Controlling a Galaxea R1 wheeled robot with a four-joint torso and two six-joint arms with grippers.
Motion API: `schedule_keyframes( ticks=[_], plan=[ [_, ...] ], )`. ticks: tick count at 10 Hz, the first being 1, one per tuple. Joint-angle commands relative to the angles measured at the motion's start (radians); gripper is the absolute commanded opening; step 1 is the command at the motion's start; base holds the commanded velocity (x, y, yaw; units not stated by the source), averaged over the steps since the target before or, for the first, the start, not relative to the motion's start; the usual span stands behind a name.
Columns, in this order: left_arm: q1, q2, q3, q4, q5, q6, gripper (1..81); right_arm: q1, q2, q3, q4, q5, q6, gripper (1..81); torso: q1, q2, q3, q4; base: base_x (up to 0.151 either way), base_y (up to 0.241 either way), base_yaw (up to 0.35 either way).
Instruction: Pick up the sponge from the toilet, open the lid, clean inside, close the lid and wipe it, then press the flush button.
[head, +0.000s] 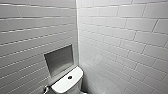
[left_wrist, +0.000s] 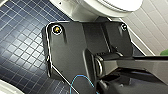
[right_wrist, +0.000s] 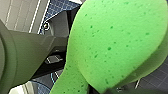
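The sponge (right_wrist: 112, 42) is bright green, soft and pocked with small darker pores. Its rounded body bulges wide, then narrows to a pinched, folded neck where the right gripper (right_wrist: 98, 87) clenches it, so it hangs in the air clear of the toilet (head: 67, 83) and above the dark blue tiled floor (left_wrist: 20, 37) at the toilet's foot. A sliver of the same green (left_wrist: 165, 52) shows in the left wrist view, to one side of the toilet's bowl. The left gripper (left_wrist: 110, 53) hangs low, just below the underside of the bowl and above the floor; whether it is released or clenched I cannot tell. On top of the toilet's tank, in the middle, sits the round dark flush button (head: 70, 77), and a recessed grey niche (head: 59, 59) is set in the tiled wall above the tank.
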Motion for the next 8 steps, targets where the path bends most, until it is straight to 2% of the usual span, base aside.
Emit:
schedule_keyframes(
  ticks=[1,3,5,6,8],
  plan=[
    [0.077,0.145,-0.128,0.010,-0.062,-0.013,1.0,0.017,0.014,-0.014,0.011,-0.059,0.004,1.0,0.000,0.000,0.000,0.000,0.000,0.000,0.000],
    [0.100,0.234,-0.259,-0.013,-0.096,-0.010,1.0,0.016,0.030,-0.048,0.012,-0.059,0.004,1.0,0.000,0.000,0.000,0.000,0.000,0.000,0.000],
    [0.114,0.344,-0.442,-0.009,-0.102,-0.009,1.0,0.017,0.043,-0.071,0.011,-0.059,0.004,1.0,0.000,0.000,0.081,0.000,0.000,0.000,0.000],
    [0.117,0.366,-0.484,-0.009,-0.101,-0.010,1.0,0.020,0.045,-0.072,0.009,-0.059,0.004,1.0,0.000,0.000,0.009,0.000,0.000,0.000,0.000],
    [0.121,0.417,-0.568,-0.018,-0.093,-0.011,1.0,0.020,0.051,-0.081,0.006,-0.059,0.004,1.0,-0.001,-0.001,0.027,0.000,0.000,0.000,0.000]
  ],
)
